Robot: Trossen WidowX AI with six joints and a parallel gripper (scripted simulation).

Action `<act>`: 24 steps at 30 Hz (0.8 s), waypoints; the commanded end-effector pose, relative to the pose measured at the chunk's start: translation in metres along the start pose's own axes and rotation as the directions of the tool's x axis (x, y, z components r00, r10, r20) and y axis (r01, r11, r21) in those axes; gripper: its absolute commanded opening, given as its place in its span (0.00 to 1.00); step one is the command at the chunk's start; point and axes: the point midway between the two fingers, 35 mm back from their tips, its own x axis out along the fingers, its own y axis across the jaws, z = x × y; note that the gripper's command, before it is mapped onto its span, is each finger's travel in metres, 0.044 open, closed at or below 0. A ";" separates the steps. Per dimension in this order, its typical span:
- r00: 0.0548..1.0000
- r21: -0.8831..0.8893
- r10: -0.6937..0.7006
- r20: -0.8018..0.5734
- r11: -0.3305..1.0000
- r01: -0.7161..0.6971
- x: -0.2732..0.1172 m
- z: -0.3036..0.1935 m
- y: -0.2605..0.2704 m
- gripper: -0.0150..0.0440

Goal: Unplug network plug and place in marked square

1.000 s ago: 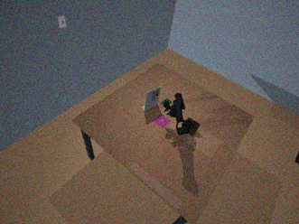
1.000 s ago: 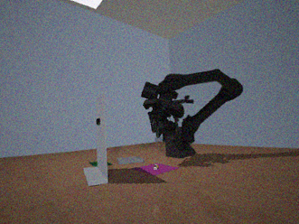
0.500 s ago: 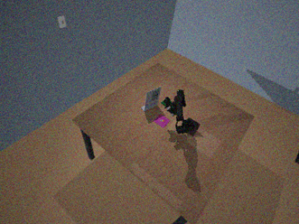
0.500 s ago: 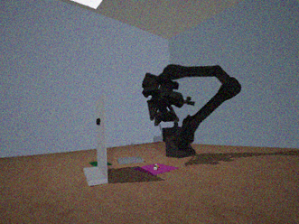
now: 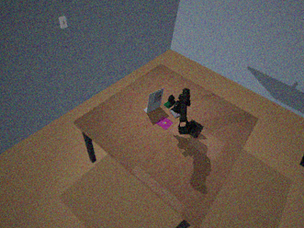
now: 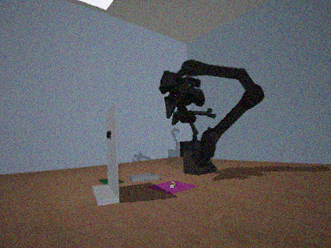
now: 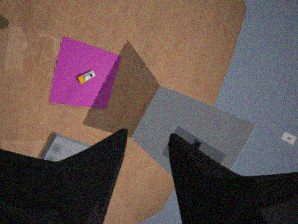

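The small white and yellow plug [image 5: 164,123] [image 6: 173,185] [image 7: 86,77] lies on the magenta marked square [image 6: 185,188] [image 7: 64,91], well inside its edges. The upright grey panel [image 5: 154,101] [image 6: 114,154] [image 7: 156,111] stands beside the square, apart from the plug, and casts a shadow over one side of the square. A dark socket [image 6: 108,133] shows on the panel. My gripper [image 7: 148,136] is partly open, with nothing between the fingers. It is up in the air, away from the plug; in the wrist view the panel lies beyond the right fingertip.
A flat grey block [image 6: 144,177] [image 7: 66,147] lies on the table near the square. A green patch [image 5: 167,105] [image 6: 110,181] lies behind the panel in the exterior view. The arm's base [image 6: 198,163] stands on the table beyond the square. Walls rise behind the table.
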 end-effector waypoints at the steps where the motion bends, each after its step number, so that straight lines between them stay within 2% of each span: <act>1: 1.000 0.002 -0.002 -0.012 1.000 0.002 -0.010 0.001 -0.005 0.52; 4: 1.000 0.006 -0.005 -0.017 1.000 0.005 -0.014 0.002 -0.007 0.52; 15: 1.000 0.006 -0.005 -0.017 1.000 0.005 -0.014 0.002 -0.007 1.00; 24: 1.000 0.006 -0.005 -0.017 1.000 0.005 -0.014 0.002 -0.007 1.00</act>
